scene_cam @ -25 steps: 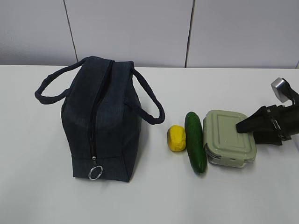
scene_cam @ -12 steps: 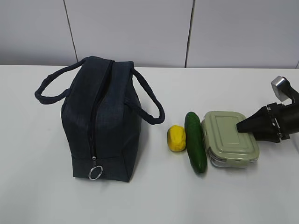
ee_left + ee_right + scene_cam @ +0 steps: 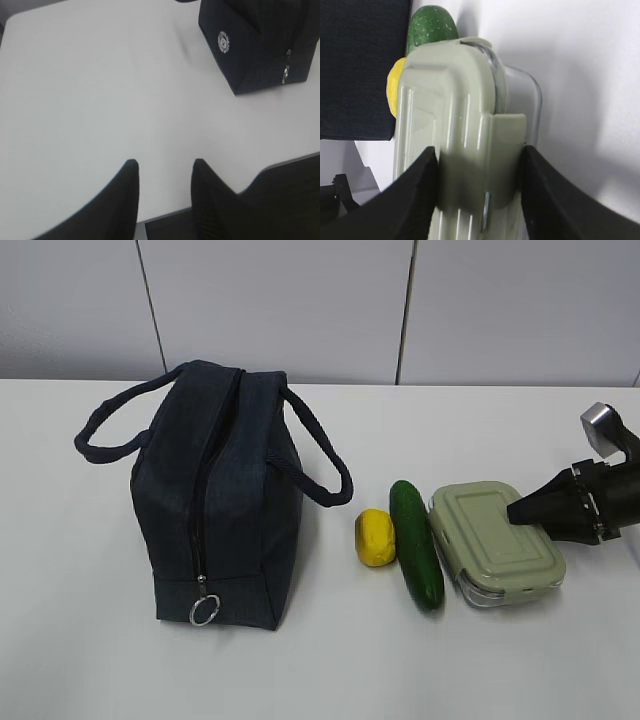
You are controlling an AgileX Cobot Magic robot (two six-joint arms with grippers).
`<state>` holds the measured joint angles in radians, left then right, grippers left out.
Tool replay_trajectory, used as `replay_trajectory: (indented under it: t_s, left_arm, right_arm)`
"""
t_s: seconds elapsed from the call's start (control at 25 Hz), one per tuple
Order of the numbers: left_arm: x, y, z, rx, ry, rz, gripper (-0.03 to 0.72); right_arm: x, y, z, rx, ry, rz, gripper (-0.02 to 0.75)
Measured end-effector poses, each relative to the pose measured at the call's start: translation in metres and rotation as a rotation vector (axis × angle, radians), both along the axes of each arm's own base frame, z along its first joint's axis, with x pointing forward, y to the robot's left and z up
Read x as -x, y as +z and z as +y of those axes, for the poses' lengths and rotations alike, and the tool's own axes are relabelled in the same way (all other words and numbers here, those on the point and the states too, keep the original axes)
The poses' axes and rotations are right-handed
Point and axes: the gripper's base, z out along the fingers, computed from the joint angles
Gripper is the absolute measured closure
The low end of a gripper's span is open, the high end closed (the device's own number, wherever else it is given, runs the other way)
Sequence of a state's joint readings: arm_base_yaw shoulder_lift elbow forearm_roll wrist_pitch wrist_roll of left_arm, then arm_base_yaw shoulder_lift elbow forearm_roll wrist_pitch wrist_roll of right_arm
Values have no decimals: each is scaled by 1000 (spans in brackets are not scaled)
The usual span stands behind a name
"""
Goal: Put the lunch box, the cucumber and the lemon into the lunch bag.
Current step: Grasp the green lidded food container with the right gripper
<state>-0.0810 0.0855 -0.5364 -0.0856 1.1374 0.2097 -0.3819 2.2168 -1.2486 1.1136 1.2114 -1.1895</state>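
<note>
The navy lunch bag stands on the left of the white table, its silver ring pull at the near end. To its right lie the yellow lemon, the dark green cucumber and the lunch box with its sage-green lid, side by side. My right gripper comes in from the right, shut on the lunch box's right end. In the right wrist view both fingers press the lid's clip. The box sits tilted and askew. My left gripper hangs open over bare table, away from the lunch bag.
The cucumber and lemon lie just beyond the box, touching or nearly touching it, with the bag's dark side behind them. A grey panelled wall stands behind the table. The table's near edge shows under my left gripper.
My right gripper's jaws have narrowed onto the lunch box. The box has tilted and turned, and the cucumber and lemon have been nudged slightly left. The left arm has not moved.
</note>
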Motion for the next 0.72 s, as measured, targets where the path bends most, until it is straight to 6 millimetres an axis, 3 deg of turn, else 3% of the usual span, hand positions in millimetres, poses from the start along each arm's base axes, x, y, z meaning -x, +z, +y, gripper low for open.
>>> replay_trajectory:
  t_s: [0.32, 0.72]
  left_arm:
    - [-53, 34, -17, 126, -66, 234, 449]
    - [-135, 38, -38, 289, -98, 529, 449]
  right_arm:
    - [0, 0, 0, 0, 0, 0, 369]
    - [0, 0, 0, -6, -3, -1, 369]
